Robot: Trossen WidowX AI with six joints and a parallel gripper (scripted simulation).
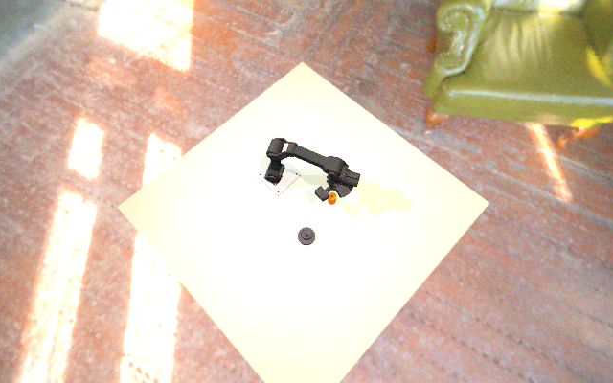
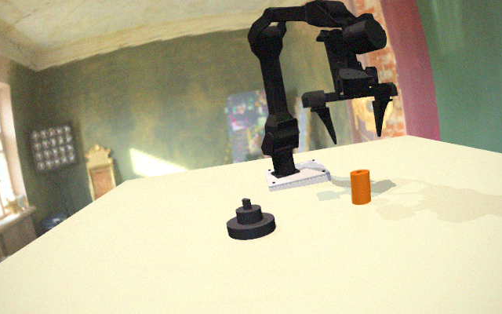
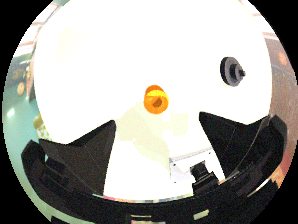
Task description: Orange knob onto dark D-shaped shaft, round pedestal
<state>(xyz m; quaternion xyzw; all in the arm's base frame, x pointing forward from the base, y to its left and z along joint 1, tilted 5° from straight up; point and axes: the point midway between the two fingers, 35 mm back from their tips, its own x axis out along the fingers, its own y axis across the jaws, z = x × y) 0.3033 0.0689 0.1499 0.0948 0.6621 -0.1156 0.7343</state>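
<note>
Orange knob (image 2: 360, 187): set upright on the counter, hole opening upward, long axis vertical; nothing is touching it.

Counter (image 2: 423, 251): cream square top. In the top view the knob (image 1: 331, 197) is found near the middle, a little toward the right corner; the pedestal is found nearer the bottom corner.

Arm base plate (image 2: 321, 177): white, bolted near the counter's middle, toward the left corner from the knob; the knob is placed just beside it.

Gripper (image 2: 356, 132): spread wide and empty, fingers pointed downward, held well above the counter. No contact with the knob is seen.

Key relation: the knob is judged to lie almost directly below the gripper. In the wrist view the knob (image 3: 156, 98) is centred between the two dark fingers, slightly ahead of them. A near-straight descent is judged sufficient, the vertical axis being suited to a side grasp across the cylinder.

Pedestal (image 2: 251, 227): dark, round, stepped; well apart from the knob.

Shaft (image 2: 246, 203): short dark stub on top of the pedestal, bare. Its flat side cannot be made out in any view.

Task status: knob not yet grasped; fitting not begun.
</note>
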